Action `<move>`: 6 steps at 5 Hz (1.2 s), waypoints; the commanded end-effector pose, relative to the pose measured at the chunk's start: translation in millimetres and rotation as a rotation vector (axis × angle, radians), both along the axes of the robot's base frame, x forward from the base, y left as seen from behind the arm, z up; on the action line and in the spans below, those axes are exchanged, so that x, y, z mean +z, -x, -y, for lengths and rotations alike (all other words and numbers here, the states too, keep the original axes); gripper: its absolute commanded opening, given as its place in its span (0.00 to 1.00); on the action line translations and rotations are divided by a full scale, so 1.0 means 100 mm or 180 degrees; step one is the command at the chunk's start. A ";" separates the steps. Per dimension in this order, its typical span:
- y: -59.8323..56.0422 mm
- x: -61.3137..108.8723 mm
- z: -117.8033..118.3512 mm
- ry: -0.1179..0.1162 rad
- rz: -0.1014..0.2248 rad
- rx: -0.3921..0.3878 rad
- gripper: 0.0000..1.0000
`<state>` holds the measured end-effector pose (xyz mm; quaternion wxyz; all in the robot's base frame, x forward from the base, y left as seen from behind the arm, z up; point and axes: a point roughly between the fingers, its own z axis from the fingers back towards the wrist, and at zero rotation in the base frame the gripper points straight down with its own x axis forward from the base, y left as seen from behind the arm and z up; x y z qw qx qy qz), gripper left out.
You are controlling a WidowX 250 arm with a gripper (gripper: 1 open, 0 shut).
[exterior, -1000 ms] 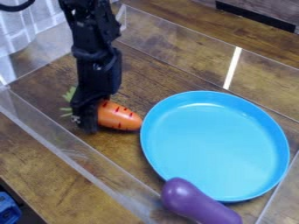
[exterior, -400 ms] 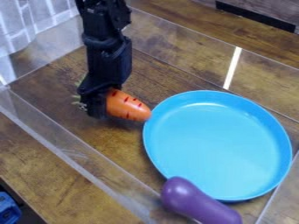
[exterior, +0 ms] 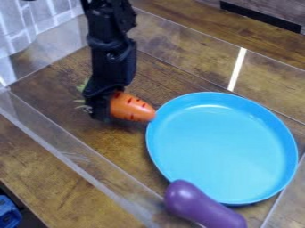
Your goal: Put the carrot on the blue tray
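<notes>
Just tool (exterior: 100,100) clamping carrot (exterior: 128,108)

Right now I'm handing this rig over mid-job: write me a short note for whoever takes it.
Tool: pointing down, shut on the carrot at its leafy end.
Carrot: just left of the blue tray, orange tip aimed at the rim, not on it; whether it is clear of the table is hard to tell.
Blue tray: nothing on it. A purple eggplant lies at its near edge.
Done: carrot grasped.
Left: carry it over the tray, set it down, release.
</notes>
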<state>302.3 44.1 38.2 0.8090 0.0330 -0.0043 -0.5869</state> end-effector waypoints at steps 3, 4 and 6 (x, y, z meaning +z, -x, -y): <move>-0.01 0.19 0.03 -0.0058 0.0241 0.0276 0.00; -0.01 0.12 -0.03 -0.0047 0.0243 0.0119 0.00; -0.03 0.05 -0.06 -0.0045 0.0247 -0.0113 0.00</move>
